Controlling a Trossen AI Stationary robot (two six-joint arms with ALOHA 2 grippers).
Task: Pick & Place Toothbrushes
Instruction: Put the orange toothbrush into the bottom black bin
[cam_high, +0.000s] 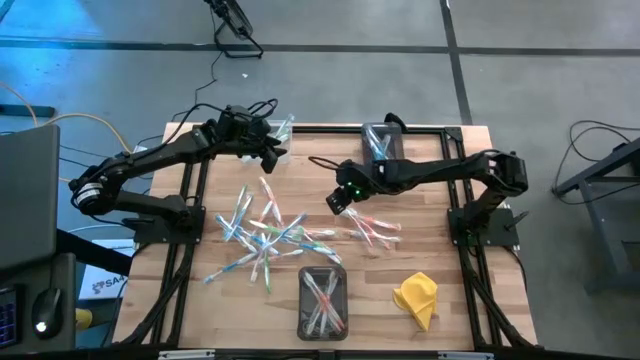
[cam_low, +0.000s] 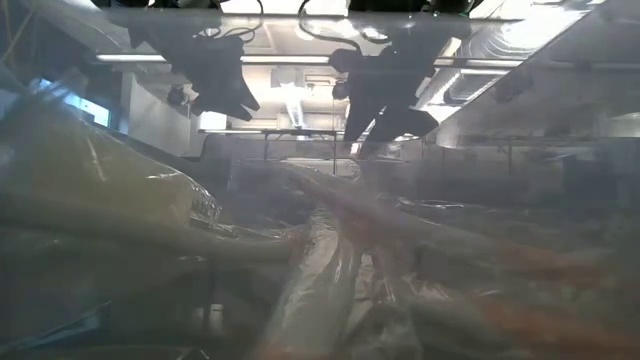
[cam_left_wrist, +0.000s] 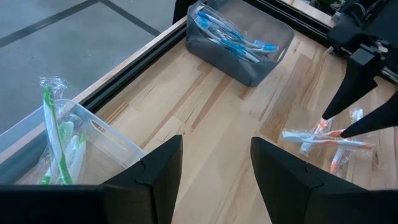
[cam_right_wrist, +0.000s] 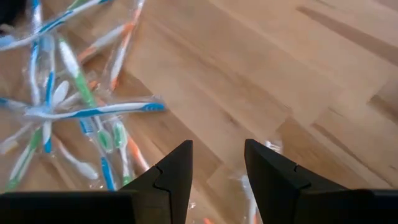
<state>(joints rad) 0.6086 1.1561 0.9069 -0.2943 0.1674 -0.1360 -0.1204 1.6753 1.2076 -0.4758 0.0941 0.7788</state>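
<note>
A loose pile of wrapped toothbrushes (cam_high: 265, 235) with green, blue and orange accents lies flat mid-table. A few orange ones (cam_high: 372, 230) lie apart to its right. My right gripper (cam_high: 338, 203) is open and slants down, its fingertips (cam_left_wrist: 344, 130) over those orange toothbrushes (cam_left_wrist: 329, 140). Bare wood shows between its fingers (cam_right_wrist: 217, 165). My left gripper (cam_high: 272, 155) is open and holds nothing. It hangs at the far left beside a clear bin of green toothbrushes (cam_left_wrist: 62, 146). My right gripper has its open fingertips over the orange toothbrushes' wrappers (cam_left_wrist: 339, 138), coming slanting down from the far right. Whether a fingertip touches them I cannot tell. Nothing sits between the fingers.
A dark bin with blue toothbrushes (cam_high: 380, 140) stands at the far edge. Another bin with toothbrushes (cam_high: 322, 300) stands at the near edge. A yellow cloth (cam_high: 417, 297) lies near the front right. Wrapped toothbrushes close to the lens blur the low view.
</note>
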